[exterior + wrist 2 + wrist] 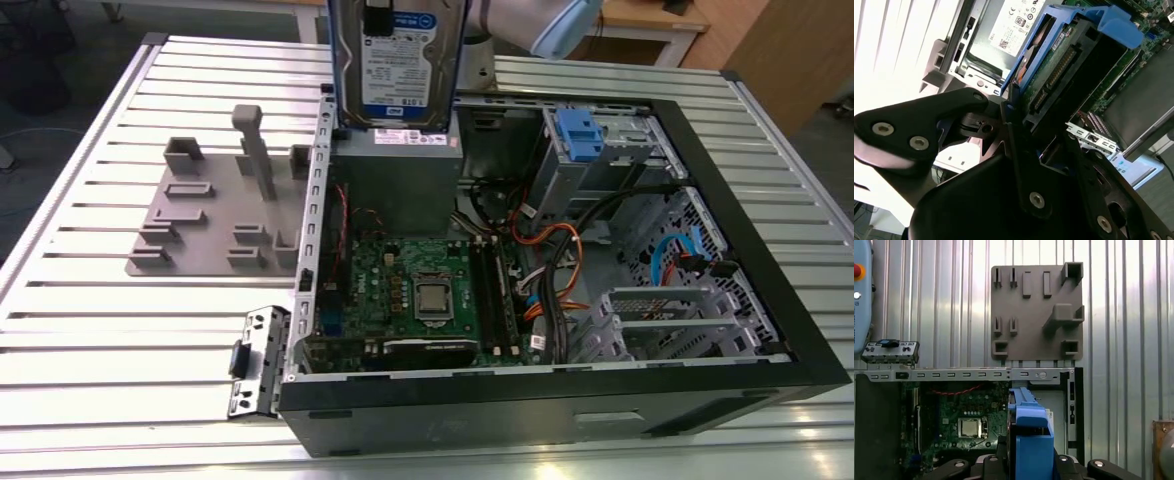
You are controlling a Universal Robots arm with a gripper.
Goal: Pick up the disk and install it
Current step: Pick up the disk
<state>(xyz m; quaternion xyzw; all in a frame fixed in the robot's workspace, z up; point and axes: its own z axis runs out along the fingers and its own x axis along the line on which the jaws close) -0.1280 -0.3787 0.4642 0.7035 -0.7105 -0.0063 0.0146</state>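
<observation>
The disk [394,60] hangs upright, label toward the exterior camera, just above the back left corner of the open computer case [534,405]. Its lower edge is close over the grey box with a white sticker [394,175]. My gripper [1019,125] is shut on the disk, its black fingers [929,120] clamped against the disk's flat faces. In the second wrist view the disk's circuit-board side [1064,65] faces the camera. In the first wrist view the blue rail [1026,425] stands edge-on between the fingers [954,467], over the case's edge.
A grey metal cage with a blue plastic tab [581,130] sits at the case's back right. The motherboard [414,290] and orange and black cables [561,270] lie in the case. A grey fixture plate [214,220] with upright posts rests on the slatted table at the exterior view's left.
</observation>
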